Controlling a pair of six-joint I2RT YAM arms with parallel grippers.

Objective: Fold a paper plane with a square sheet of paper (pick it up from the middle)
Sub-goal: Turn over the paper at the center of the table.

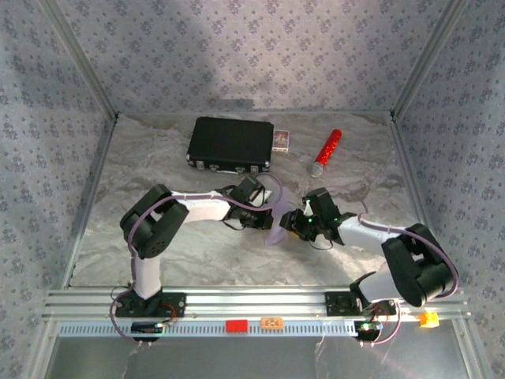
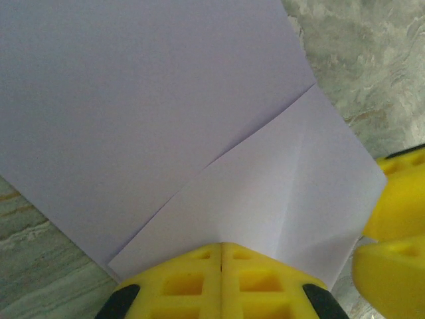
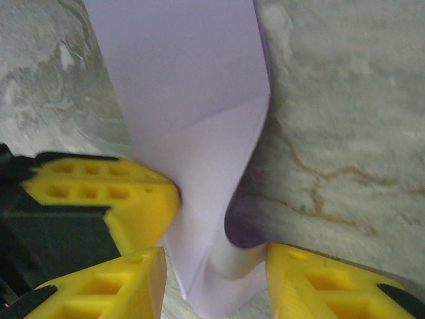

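The square sheet of paper [image 2: 153, 113] is pale lilac, partly folded, with a diagonal flap edge and creases across it. It lies between the two arms at mid-table [image 1: 276, 234]. My left gripper [image 2: 221, 247] is shut on its near edge, yellow fingers pressed together [image 1: 260, 215]. My right gripper [image 3: 216, 286] stands open around the sheet's lower folded end [image 3: 199, 199], a gap on each side [image 1: 294, 225]. The left fingers [image 3: 106, 193] touch the paper from the left in the right wrist view. The right fingers [image 2: 398, 199] sit at the sheet's right corner. The paper plane is still being folded.
A black case [image 1: 230, 144] lies at the back of the marbled table [image 1: 158, 158], a small card box [image 1: 281, 140] beside it. A red-and-silver cylinder [image 1: 326, 151] lies to the right. Patterned walls and metal rails [image 1: 237, 298] enclose the area.
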